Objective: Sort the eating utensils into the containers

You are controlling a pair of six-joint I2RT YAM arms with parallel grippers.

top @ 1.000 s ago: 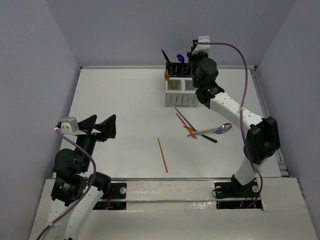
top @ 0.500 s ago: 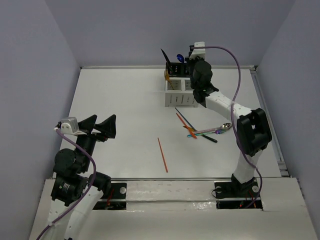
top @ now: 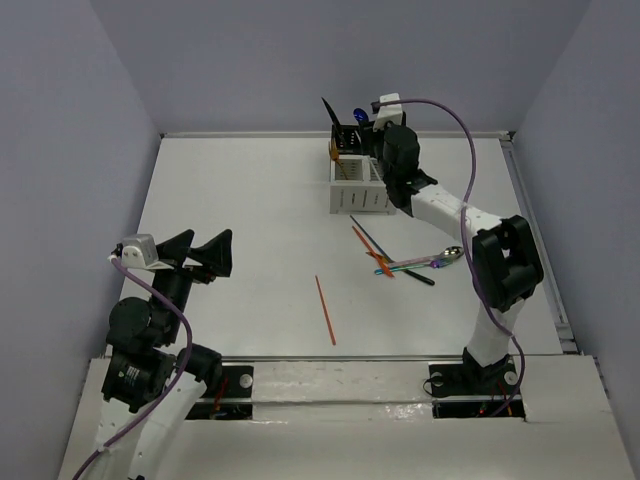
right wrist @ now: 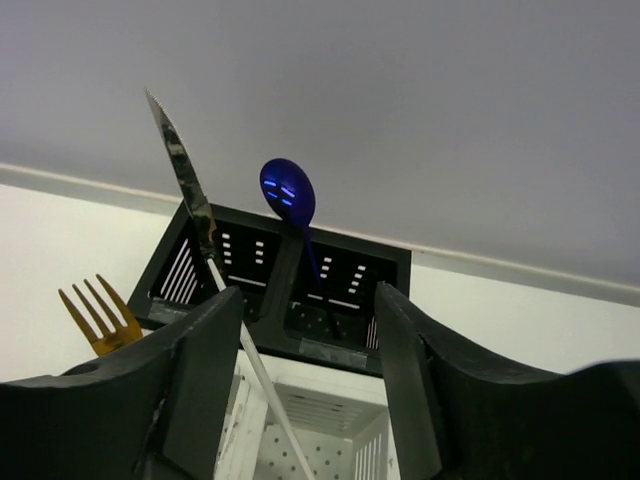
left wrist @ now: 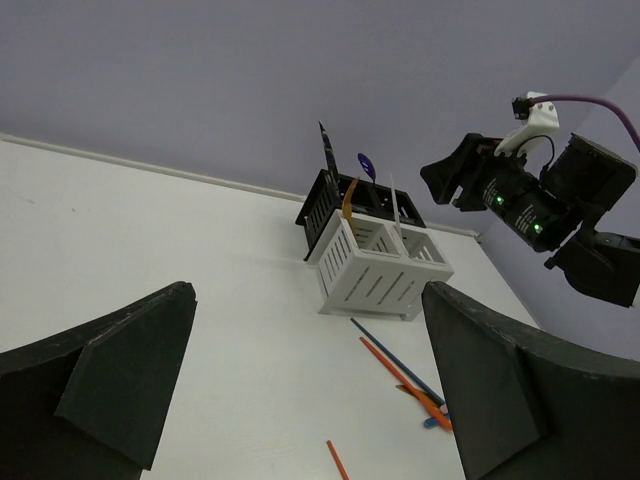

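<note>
Hovering Above the Containers (top: 362,198) With Fingers Parted

The right gripper (right wrist: 308,300) hangs just over the white bins at the front of the containers. Its fingers (right wrist: 200,390) are apart and clamp nothing. A pale thin utensil (right wrist: 262,385) stands in a white bin and rises through the gap, close to the finger nearer the gold fork. Whether it touches that finger cannot be told.

The gold fork (right wrist: 100,315) stands tines up in the left white bin. Behind the white bins, a black knife (top: 326,106) leans out of the left black bin. A blue spoon (right wrist: 287,192) stands bowl up in the right black bin.

On the table (top: 240,200), just in front of the containers and slightly to their right, several utensils lie crossed in a loose heap. Among them are a rainbow spoon (top: 440,258) and an orange-red utensil (top: 366,245). A second orange-red stick (top: 326,310) lies alone, farther in front of the containers.

The left gripper (top: 205,245) is well away from the containers, out to their front left. Its fingers are spread wide with nothing between them.
</note>
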